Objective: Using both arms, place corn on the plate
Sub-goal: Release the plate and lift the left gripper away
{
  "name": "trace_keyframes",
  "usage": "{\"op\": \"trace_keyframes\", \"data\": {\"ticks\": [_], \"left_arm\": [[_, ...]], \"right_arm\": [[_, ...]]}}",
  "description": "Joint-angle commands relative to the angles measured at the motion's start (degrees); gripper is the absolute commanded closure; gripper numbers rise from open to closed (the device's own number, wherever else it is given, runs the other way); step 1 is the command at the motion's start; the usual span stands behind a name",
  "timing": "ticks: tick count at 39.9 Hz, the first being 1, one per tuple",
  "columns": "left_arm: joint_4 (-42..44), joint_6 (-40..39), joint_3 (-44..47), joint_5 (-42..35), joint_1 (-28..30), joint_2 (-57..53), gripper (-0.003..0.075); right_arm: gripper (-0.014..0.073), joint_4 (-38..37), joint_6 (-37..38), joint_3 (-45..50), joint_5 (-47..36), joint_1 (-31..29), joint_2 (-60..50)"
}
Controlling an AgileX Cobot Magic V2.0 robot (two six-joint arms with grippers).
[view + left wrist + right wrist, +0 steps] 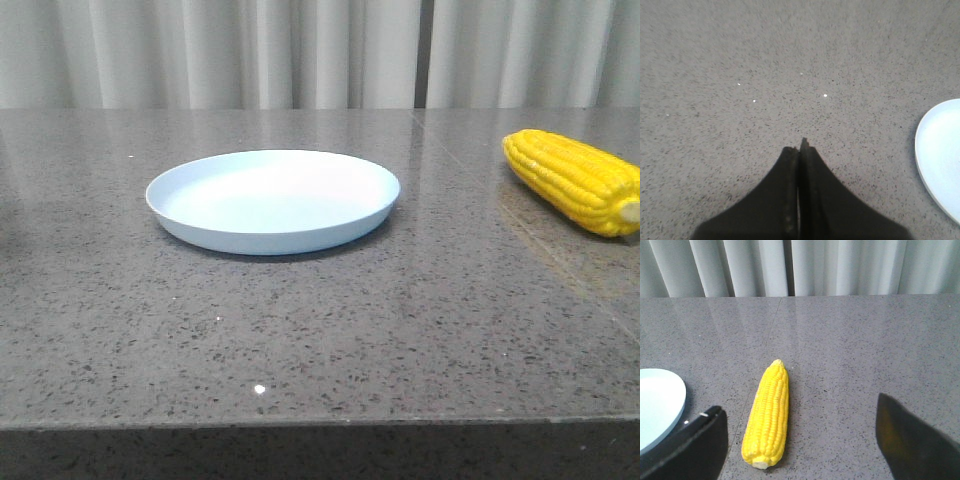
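While only wrist views show them, left gripper (800,150) is pressed closed, right gripper (800,440) spread wide near corn (767,415).

A grey speckled stone bench (300,330) filled the scene, its polished top catching soft reflections toward the far side and a few bright glints nearer. Its near edge dropped to a darker face. Behind the far edge hung pale pleated curtains (250,50), with a dark gap right of centre.

Open right hand (802,440) above corn (767,415) — plate (657,402) beside, apparently apart.
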Motion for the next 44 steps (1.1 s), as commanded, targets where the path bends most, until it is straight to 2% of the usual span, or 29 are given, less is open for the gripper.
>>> {"op": "trace_keyframes", "data": {"ticks": [1,10,19,25,33,38,44], "left_arm": [[0.3,-0.6,5.4,-8.9,0.1,-8.5,0.0741],[0.8,-0.2,21.5,-17.5,0.1,-29.5,0.0741],[0.8,-0.2,30.4,-18.1,0.1,-47.8,0.0741],[0.8,-0.2,31.4,-18.1,0.1,-52.3,0.0741],[0.8,-0.2,31.7,-18.1,0.1,-52.7,0.0741],[0.8,-0.2,31.7,-18.1,0.1,-52.7,0.0741],[0.8,-0.2,31.7,-18.1,0.1,-52.7,0.0741]], "right_arm": [[-0.0031,0.0,0.0,-2.0,-4.2,-0.3,0.5],[-0.0031,0.0,0.0,-2.0,-4.2,-0.3,0.5],[-0.0031,0.0,0.0,-2.0,-4.2,-0.3,0.5],[-0.0031,0.0,0.0,-2.0,-4.2,-0.3,0.5],[-0.0031,0.0,0.0,-2.0,-5.1,-0.3,0.5],[-0.0031,0.0,0.0,-3.9,-0.4,-0.3,3.0],[-0.0031,0.0,0.0,-10.0,6.4,-0.3,13.8]]}}
